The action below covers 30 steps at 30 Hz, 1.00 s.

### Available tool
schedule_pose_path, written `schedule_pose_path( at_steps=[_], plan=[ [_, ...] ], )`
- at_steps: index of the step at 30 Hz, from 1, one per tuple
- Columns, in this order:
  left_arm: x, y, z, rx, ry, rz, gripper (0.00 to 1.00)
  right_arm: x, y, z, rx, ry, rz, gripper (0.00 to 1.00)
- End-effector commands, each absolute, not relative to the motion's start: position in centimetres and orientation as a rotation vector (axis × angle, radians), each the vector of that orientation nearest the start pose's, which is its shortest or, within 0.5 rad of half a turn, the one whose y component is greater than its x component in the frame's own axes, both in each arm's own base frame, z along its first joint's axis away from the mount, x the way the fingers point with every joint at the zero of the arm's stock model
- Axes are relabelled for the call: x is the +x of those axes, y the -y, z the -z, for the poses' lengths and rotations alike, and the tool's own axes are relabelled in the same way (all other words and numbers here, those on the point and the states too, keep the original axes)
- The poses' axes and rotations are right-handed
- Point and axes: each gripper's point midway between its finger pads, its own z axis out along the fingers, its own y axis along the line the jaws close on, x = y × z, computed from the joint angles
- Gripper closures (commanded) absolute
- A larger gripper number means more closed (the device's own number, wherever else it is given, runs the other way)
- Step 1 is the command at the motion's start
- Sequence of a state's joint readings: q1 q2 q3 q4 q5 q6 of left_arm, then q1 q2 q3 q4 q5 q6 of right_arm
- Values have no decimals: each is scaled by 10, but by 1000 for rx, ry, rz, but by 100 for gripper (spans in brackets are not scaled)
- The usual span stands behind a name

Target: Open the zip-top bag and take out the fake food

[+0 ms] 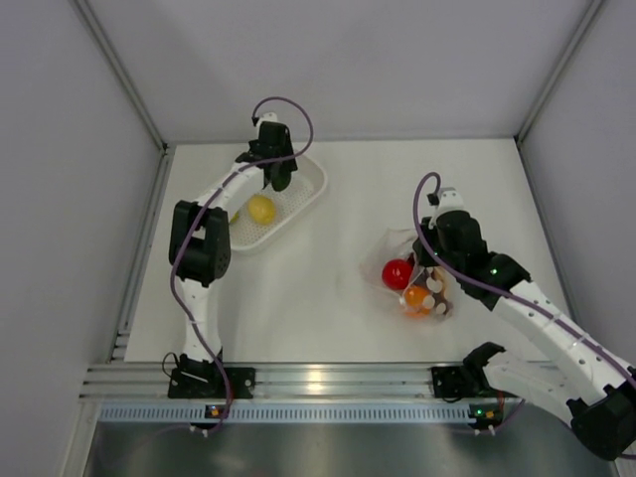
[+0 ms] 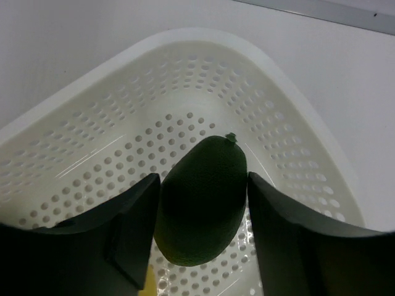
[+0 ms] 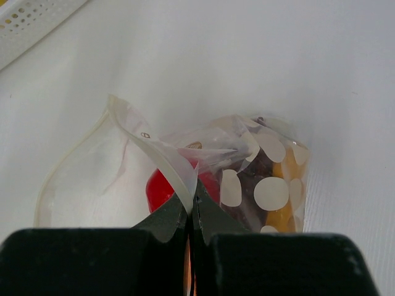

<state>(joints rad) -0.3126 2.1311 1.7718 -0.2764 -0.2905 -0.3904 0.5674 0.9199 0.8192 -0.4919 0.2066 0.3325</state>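
Observation:
The clear zip-top bag (image 1: 417,283) with white dots lies on the table at the right, its mouth open. My right gripper (image 3: 192,200) is shut on the bag's rim (image 3: 166,157). Inside the bag I see a red apple (image 3: 159,185), an orange (image 1: 417,298) and darker pieces behind the dots (image 3: 271,191). My left gripper (image 2: 202,185) is open at a dark green avocado (image 2: 203,203) in the white perforated basket (image 2: 185,80). A yellow lemon (image 1: 261,209) lies in the basket (image 1: 313,184).
The basket stands at the back left of the table, and its corner (image 3: 31,18) shows in the right wrist view. A second yellow piece (image 1: 235,216) peeks out beside the left arm. Grey walls close the table on three sides.

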Motion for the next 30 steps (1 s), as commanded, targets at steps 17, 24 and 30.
schedule_pose_path(
  at_steps=[17, 24, 30],
  plan=[
    [488, 184, -253, -214, -2047, 469, 7, 287, -166, -233, -92, -2053, -411, 100],
    [365, 270, -297, -15, -1920, 635, 12, 289, -171, -228, -52, -2058, -445, 100],
    [294, 327, -299, 66, -1907, 696, 25, 288, -171, -229, -29, -2045, -460, 100]
  ],
)
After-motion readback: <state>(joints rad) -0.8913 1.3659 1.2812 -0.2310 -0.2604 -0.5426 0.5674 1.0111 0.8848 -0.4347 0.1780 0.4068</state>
